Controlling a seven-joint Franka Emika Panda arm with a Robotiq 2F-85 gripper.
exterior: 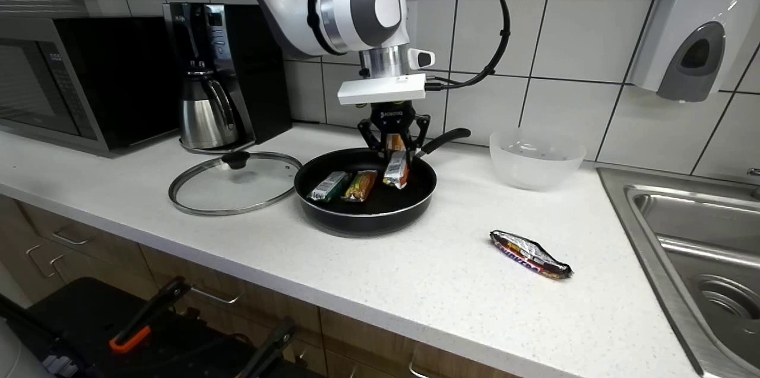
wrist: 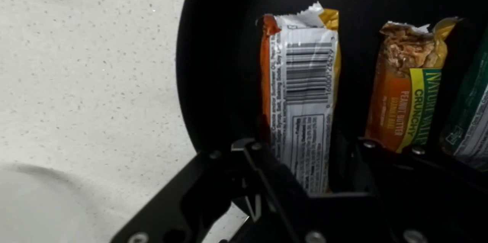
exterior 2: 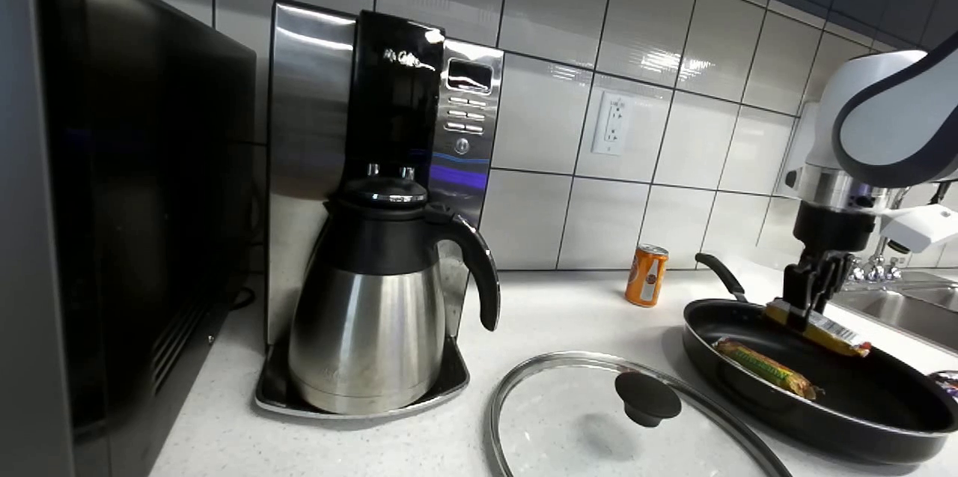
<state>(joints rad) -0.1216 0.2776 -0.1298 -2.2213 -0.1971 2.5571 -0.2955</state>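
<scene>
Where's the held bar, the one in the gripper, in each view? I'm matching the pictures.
In an exterior view: held bar, near the centre.
In an exterior view: held bar, at the right, below mid-height.
Wrist view: held bar, just right of centre.
Shared landmark: the pan, in all three views.
</scene>
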